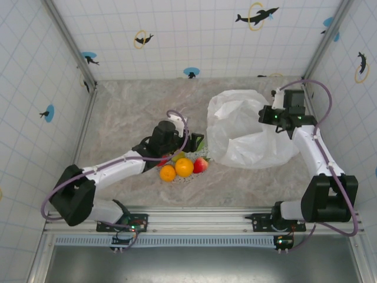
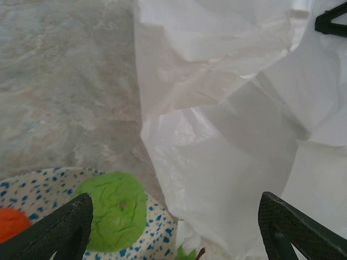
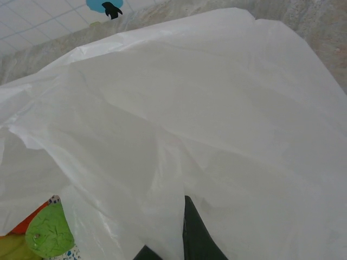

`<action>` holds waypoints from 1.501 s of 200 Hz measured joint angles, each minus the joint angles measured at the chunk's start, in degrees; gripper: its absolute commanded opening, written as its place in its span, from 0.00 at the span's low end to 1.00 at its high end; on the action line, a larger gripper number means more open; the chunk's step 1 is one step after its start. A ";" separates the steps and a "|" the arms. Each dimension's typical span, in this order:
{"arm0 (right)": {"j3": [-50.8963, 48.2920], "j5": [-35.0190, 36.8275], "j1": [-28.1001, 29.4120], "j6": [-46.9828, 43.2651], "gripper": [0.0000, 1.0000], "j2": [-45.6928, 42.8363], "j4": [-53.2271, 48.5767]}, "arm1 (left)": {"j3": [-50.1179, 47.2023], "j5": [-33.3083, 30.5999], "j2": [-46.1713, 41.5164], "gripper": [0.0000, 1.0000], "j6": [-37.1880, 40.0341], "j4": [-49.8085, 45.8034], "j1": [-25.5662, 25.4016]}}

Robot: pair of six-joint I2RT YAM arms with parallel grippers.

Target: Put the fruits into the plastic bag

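Observation:
The white plastic bag (image 1: 247, 132) lies crumpled right of centre. My right gripper (image 1: 270, 115) is shut on its far right edge, and in the right wrist view the dark fingers (image 3: 198, 238) pinch a fold of the plastic bag (image 3: 179, 108). Fruits sit grouped left of the bag: two oranges (image 1: 184, 167), a red one (image 1: 201, 164) and a yellowish one (image 1: 178, 157). My left gripper (image 1: 197, 141) hovers open over them beside the bag's left edge. Between its fingers (image 2: 70, 227) I see a green fruit (image 2: 114, 211) and the bag (image 2: 233, 108).
The fruits rest on a white plate with blue speckles (image 2: 32, 184). Tiled walls enclose the marbled table (image 1: 129, 112) on three sides. Open tabletop lies to the left and behind the bag.

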 measured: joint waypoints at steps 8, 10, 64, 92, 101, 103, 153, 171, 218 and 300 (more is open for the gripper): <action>0.00 0.55 0.22 -0.42 0.00 0.17 -0.33 | -0.44 -1.27 -1.18 0.80 0.00 -1.38 0.00; -0.02 0.66 0.31 -0.48 0.00 0.24 -0.42 | -0.50 -1.51 -1.38 0.80 0.00 -1.66 0.00; 1.11 5.09 3.08 -3.82 0.00 2.34 -2.58 | -1.81 -12.09 -8.09 0.81 0.02 -13.40 0.07; 1.57 6.64 4.57 -4.92 0.00 3.28 -2.91 | -2.19 -15.98 -11.30 0.82 -0.46 -19.32 1.55; 1.57 6.80 4.90 -5.11 0.00 3.58 -2.89 | -2.36 -16.63 -12.07 0.83 -0.96 -20.72 2.78; 1.57 6.80 4.90 -5.16 0.00 3.65 -2.91 | -2.38 -16.72 -12.15 0.83 -1.03 -20.92 3.02; 1.57 6.73 5.27 -5.60 0.00 4.66 -2.73 | -2.71 -15.41 -10.12 0.84 -2.40 -24.11 11.23; 1.57 6.58 5.27 -5.68 0.00 4.74 -2.54 | -2.71 -14.32 -7.23 0.84 -2.60 -24.52 12.44; 1.57 6.47 5.25 -5.79 0.00 4.74 -2.40 | -2.71 -11.89 -2.51 0.82 -2.80 -23.41 14.56; 1.57 6.14 5.25 -5.92 0.00 4.79 -1.68 | -2.71 -9.97 4.83 0.81 -2.75 -19.80 16.13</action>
